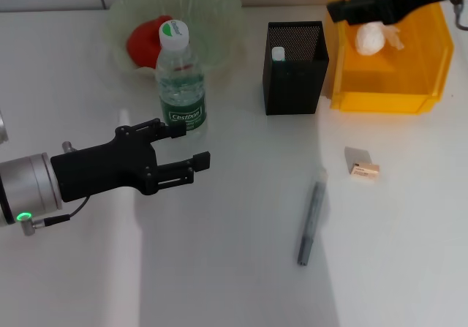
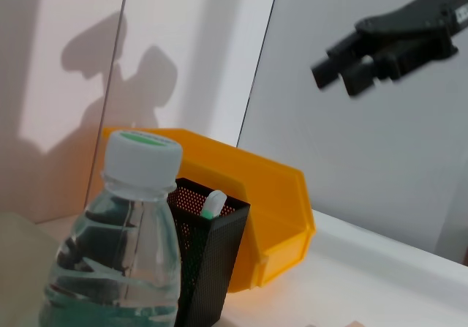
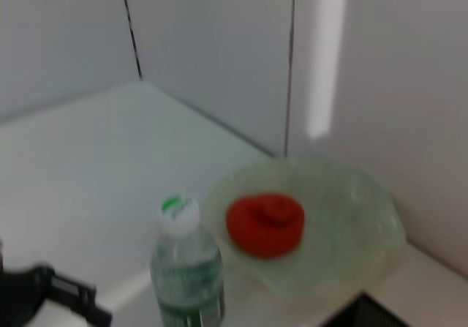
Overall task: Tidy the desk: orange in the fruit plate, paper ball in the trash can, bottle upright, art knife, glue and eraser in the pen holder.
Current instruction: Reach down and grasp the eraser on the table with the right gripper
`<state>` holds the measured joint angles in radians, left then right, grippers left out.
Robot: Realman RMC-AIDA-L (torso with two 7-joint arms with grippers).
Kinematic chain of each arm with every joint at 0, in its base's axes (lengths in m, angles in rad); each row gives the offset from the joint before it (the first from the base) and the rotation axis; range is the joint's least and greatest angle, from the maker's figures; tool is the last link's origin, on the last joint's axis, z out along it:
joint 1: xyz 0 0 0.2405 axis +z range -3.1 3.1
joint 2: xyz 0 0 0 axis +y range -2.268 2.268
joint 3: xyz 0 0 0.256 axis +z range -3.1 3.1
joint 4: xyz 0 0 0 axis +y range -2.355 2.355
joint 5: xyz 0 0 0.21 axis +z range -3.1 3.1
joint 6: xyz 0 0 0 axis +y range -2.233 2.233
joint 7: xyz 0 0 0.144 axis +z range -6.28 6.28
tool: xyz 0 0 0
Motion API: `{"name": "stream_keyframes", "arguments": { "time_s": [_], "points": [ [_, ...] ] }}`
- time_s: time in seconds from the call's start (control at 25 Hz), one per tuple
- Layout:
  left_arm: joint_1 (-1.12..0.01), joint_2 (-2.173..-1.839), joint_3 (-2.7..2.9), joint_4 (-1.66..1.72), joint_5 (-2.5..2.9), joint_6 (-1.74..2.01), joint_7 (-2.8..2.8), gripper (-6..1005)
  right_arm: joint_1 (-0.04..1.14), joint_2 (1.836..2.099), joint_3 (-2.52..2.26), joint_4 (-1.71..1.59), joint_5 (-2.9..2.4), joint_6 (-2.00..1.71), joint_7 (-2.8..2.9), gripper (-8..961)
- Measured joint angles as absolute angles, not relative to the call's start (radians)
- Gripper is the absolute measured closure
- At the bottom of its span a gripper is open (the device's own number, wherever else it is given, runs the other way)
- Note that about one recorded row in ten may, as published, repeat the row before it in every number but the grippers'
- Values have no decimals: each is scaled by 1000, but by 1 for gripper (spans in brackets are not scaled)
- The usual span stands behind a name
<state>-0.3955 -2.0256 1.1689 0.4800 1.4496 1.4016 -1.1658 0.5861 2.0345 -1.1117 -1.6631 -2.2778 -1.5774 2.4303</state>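
Note:
The clear bottle [image 1: 180, 85] with a green label and white cap stands upright in front of the green fruit plate [image 1: 219, 9]. A red-orange fruit [image 1: 148, 40], the orange, lies in that plate. My left gripper [image 1: 189, 145] is open just beside the bottle's base, holding nothing. A white-capped glue stick [image 1: 278, 53] stands in the black mesh pen holder [image 1: 295, 85]. The paper ball [image 1: 371, 38] lies in the yellow trash can [image 1: 380, 96], with my right gripper [image 1: 349, 6] open above it. The grey art knife [image 1: 311, 223] and the eraser [image 1: 363, 170] lie on the table.
The pen holder stands close against the yellow bin's left wall. The bottle [image 2: 121, 254] fills the near part of the left wrist view, with the pen holder [image 2: 212, 268] and bin [image 2: 270, 210] behind it. A wall runs along the table's far edge.

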Motion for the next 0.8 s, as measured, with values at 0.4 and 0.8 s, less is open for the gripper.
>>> {"name": "stream_keyframes", "arguments": {
  "time_s": [0.4,0.8],
  "points": [
    [-398,-2029,1170,480,1450,1403,-1166,218,653,2079,-1264,-1644,-2712,-1833,2456,516],
    [-395,-2028,1174,477,1450,1404,-1167,218,704,2081,-1273,-1294,-2711,-1684,2330,521]
  ]
}}
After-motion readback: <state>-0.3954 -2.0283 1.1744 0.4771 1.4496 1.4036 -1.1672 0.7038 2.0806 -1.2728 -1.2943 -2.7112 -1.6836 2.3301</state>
